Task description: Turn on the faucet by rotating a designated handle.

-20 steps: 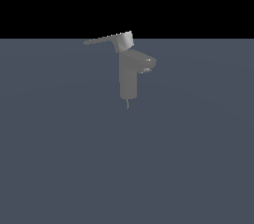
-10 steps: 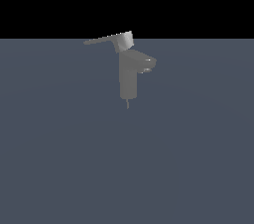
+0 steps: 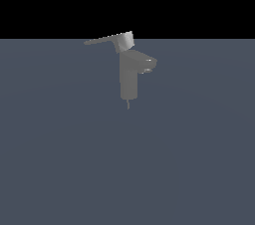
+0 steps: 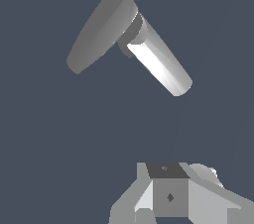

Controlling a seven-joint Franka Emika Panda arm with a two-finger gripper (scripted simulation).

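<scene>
One handle (image 4: 99, 32) (apart from hand (image 4: 168, 198))

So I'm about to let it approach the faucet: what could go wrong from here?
The handle is a thin tapering blade, so the gripper, far off and not shown in the exterior view, could slip off it. It could also hit the spout on the opposite side instead.
</scene>
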